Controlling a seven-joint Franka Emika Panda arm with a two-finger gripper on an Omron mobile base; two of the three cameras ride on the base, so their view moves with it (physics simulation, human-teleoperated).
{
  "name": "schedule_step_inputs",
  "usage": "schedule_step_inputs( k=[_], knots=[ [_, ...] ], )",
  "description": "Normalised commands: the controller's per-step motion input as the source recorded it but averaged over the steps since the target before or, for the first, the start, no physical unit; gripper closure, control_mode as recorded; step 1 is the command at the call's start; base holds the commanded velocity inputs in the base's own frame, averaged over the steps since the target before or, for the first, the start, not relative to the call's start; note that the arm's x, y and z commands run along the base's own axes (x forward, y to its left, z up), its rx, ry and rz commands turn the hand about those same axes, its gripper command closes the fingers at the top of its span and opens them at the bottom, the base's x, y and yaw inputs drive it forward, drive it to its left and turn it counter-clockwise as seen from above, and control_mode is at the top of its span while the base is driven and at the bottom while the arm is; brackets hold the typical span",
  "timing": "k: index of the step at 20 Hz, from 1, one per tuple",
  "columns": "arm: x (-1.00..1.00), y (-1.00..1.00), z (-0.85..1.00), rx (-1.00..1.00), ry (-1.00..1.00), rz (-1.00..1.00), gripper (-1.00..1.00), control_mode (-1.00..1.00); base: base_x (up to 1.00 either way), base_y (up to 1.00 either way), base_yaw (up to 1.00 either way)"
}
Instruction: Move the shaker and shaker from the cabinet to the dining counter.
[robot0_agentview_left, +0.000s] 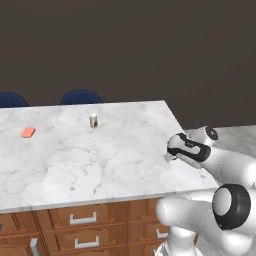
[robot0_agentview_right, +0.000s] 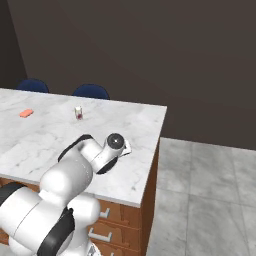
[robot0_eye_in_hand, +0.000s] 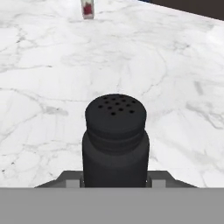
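A black shaker (robot0_eye_in_hand: 114, 131) with a perforated top stands upright between my fingers in the hand view, and my gripper (robot0_eye_in_hand: 114, 180) is shut on its lower body. Below and beyond it spreads the white-grey marble dining counter (robot0_eye_in_hand: 52, 87). From the base views, my gripper (robot0_agentview_left: 170, 152) (robot0_agentview_right: 125, 148) hangs low over the dining counter (robot0_agentview_left: 75, 160) (robot0_agentview_right: 45, 140) near its right end. Whether the shaker's base touches the marble I cannot tell. The cabinet is in view beneath the counter.
A small cream jar with a red label (robot0_agentview_left: 93, 120) (robot0_agentview_right: 78, 113) (robot0_eye_in_hand: 88, 8) stands farther in on the slab. An orange-red pad (robot0_agentview_left: 28, 132) (robot0_agentview_right: 26, 113) lies to the left. Dark blue chairs (robot0_agentview_left: 81, 96) (robot0_agentview_right: 90, 91) stand behind; grey floor (robot0_agentview_right: 210, 190) lies past the right edge.
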Motion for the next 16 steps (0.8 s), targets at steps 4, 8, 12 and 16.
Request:
schedule_step_inputs(
  k=[4, 8, 12, 16],
  knots=[
    [0.0, 0.0, 0.0, 0.06, -0.03, 0.12, 1.0, -1.0, 0.0, 0.0, 0.0],
    [0.0, 0.0, 0.0, 0.06, -0.05, 0.12, 1.0, -1.0, 0.0, 0.0, 0.0],
    [0.0, 0.0, -0.01, 0.07, 0.0, 0.11, 1.0, -1.0, 0.0, 0.0, 0.0],
    [0.0, 0.0, 0.0, 0.07, 0.0, 0.09, 1.0, -1.0, 0.0, 0.0, 0.0]
  ],
)
